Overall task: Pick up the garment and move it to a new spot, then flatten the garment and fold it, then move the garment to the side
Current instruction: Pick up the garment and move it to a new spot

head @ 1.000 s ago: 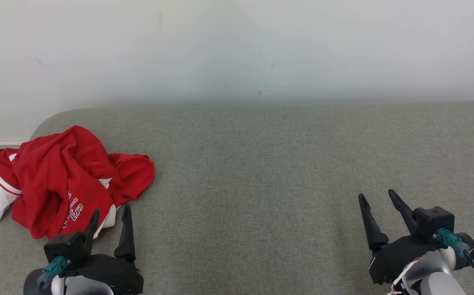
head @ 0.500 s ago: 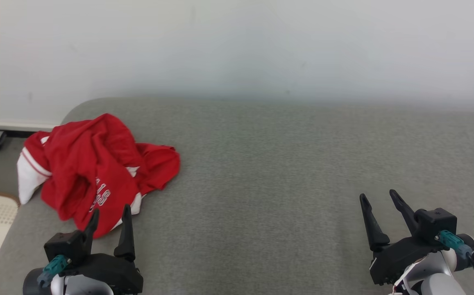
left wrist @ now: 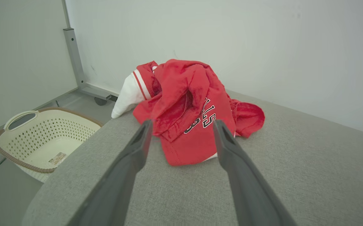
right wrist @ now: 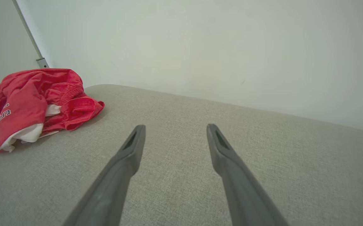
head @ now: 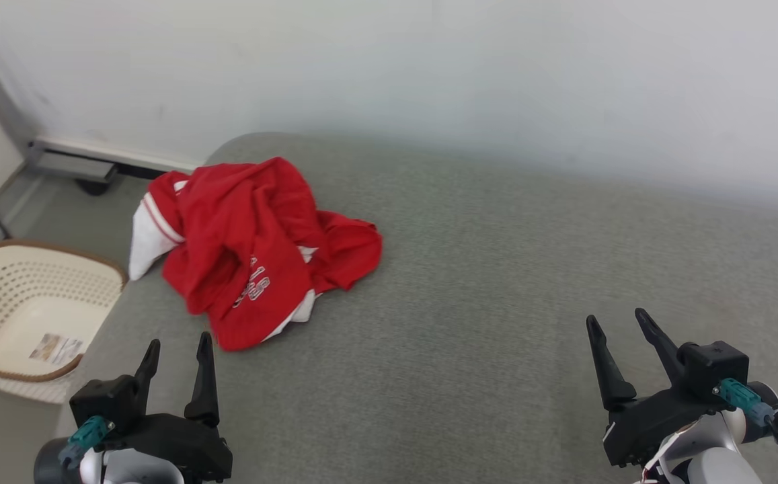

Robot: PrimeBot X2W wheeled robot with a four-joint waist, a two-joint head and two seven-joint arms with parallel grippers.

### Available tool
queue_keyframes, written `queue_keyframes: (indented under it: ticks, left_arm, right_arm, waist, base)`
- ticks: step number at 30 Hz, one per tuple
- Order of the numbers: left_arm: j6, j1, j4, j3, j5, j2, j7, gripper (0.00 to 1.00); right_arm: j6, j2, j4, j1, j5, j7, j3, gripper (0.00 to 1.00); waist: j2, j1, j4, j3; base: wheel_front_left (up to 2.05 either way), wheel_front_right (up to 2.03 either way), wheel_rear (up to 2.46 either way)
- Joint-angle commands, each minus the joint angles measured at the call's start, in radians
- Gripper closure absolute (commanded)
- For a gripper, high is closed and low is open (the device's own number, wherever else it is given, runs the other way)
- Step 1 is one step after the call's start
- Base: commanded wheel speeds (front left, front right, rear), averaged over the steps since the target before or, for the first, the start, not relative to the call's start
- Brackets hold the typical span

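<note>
Garment (head: 254, 249): crumpled red heap.
Left gripper (head: 179, 339): fingers apart, garment just ahead.
Right gripper (head: 616, 316): fingers apart, garment far to its left.

Grey cushion (head: 496, 302) lies open right of crumpled garment (head: 247, 249); wall (head: 429, 67) bounds far edge; basket (head: 19, 296) stands beside left edge.

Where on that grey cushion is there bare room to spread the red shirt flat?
Bare: the wide middle and right of the grey cushion, between the garment, the wall and the right gripper. Crowded: the far left corner, where the garment lies bunched beside the basket.
</note>
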Motion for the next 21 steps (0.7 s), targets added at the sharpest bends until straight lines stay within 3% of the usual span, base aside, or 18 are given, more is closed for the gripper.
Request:
queue_keyframes:
  ticks: [1,15,21]
  left_arm:
    - [0.003,-0.005,-0.002,0.001,-0.007,0.008,0.0,0.0]
    - [0.012,-0.006,0.006,-0.013,-0.017,0.01,0.019,0.0]
    - [-0.018,-0.067,0.045,-0.024,-0.035,0.012,0.084,0.0]
  right_arm:
    - [0.003,-0.006,-0.001,-0.01,0.007,-0.006,-0.001,0.0]
    - [0.003,-0.006,-0.001,-0.01,0.014,-0.011,0.012,0.0]
    - [0.003,-0.006,-0.029,-0.017,0.005,0.0,0.016,0.0]
  waist:
    - [0.0,0.0,0.041,0.007]
    - [0.0,0.0,0.106,0.018]
    - [0.0,0.0,0.103,0.051]
  base:
    - [0.0,0.0,0.0]
    - [0.0,0.0,0.0]
    - [0.0,0.0,0.0]
